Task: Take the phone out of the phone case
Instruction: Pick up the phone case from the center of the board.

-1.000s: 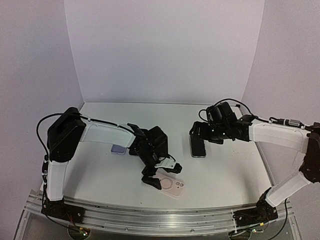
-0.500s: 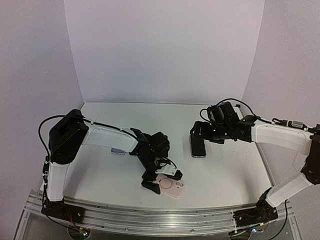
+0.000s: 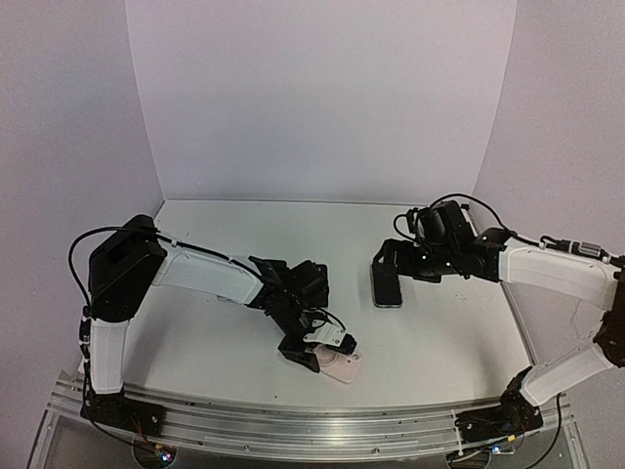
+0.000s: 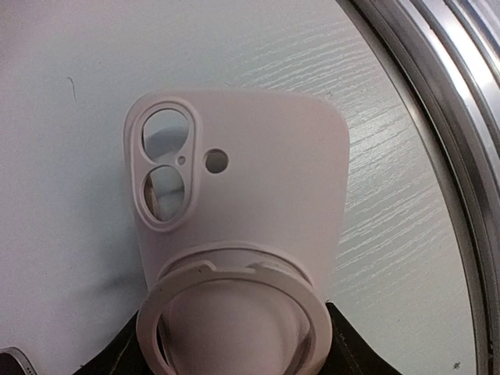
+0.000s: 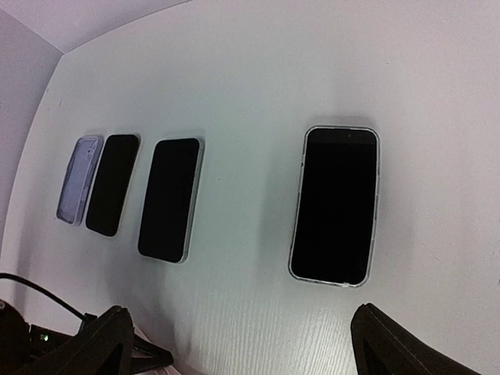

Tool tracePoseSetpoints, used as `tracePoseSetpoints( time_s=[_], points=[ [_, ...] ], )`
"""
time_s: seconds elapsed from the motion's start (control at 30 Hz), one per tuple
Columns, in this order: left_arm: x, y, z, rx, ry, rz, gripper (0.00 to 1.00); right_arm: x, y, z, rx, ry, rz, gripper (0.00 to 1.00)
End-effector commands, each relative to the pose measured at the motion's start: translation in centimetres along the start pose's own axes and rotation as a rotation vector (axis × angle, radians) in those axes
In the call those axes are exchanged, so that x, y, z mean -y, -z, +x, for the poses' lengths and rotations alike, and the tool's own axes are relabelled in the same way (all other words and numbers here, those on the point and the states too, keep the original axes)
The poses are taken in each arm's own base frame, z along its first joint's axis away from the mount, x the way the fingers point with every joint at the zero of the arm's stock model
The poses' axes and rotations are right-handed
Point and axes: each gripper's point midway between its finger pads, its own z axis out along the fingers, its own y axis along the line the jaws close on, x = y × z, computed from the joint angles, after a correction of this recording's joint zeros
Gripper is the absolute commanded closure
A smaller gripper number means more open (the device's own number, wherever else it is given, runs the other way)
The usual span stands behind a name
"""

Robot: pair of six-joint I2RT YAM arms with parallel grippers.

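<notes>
Fingers (image 4: pixel 355 355) of the left gripper (image 3: pixel 316 354) are sitting on either side of the near end of the pink case (image 4: pixel 242 180), low and just left of centre in the overhead view. They are pressing on it, not merely flanking it. The case is filling the left wrist frame, back side up. The table (image 3: pixel 195 347) is showing through its camera cut-outs, so it is holding no phone. A metal rail (image 4: pixel 437 117) is running down the right edge of that frame.

Moving right, the right wrist view is showing a lilac case (image 5: pixel 78 180), a dark phone (image 5: pixel 112 183) and a second phone (image 5: pixel 170 199) lying side by side at its left. Right of centre there, the cased phone (image 5: pixel 336 203) is lying flat, dark face up, with a pale rim wrapping it. The right gripper (image 5: pixel 242 328) is hovering above it, its fingers (image 5: pixel 101 344) standing wide apart and holding nothing.
</notes>
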Motion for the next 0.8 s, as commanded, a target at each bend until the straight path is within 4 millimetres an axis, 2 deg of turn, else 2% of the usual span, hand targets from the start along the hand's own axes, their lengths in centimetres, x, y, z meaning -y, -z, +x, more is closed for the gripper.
tracePoseSetpoints(
  time_s=[0.0, 0.1, 0.17, 0.27, 0.33, 0.4, 0.5, 0.67, 0.77],
  points=[
    [-1.8, 7.1, -4.9, 0.298, 0.186, 0.098, 0.48, -2.3, 2.9, -1.0, 0.014, 0.101, -0.164, 0.02],
    [-3.3, 14.6, -7.9, 0.6, 0.333, 0.262, 0.48, -3.7, 5.9, -1.9, 0.048, 0.185, -0.291, 0.02],
    [-4.1, 18.2, -9.5, 0.704, 0.359, 0.296, 0.49, -4.6, 8.1, -2.5, 0.087, 0.251, -0.369, 0.02],
    [-4.5, 23.2, -12.4, 0.834, 0.333, 0.312, 0.5, -7.0, 11.5, -2.9, 0.152, 0.348, -0.52, 0.02],
    [-4.3, 25.6, -13.7, 0.892, 0.387, 0.357, 0.5, -8.5, 12.8, -3.2, 0.18, 0.372, -0.605, 0.05],
    [-4.0, 27.7, -14.8, 0.956, 0.334, 0.338, 0.5, -10.0, 13.4, -4.0, 0.219, 0.366, -0.694, 0.1],
    [-3.5, 29.2, -15.5, 1.006, 0.354, 0.346, 0.5, -12.6, 14.6, -5.5, 0.285, 0.353, -0.852, 0.2],
    [-3.6, 30.2, -16.2, 1.019, 0.334, 0.333, 0.51, -14.9, 15.7, -8.0, 0.388, 0.343, -0.974, 0.29],
    [-3.8, 30.3, -16.3, 1.025, 0.341, 0.322, 0.51, -16.5, 16.3, -8.3, 0.369, 0.343, -1.086, 0.36]
  ],
)
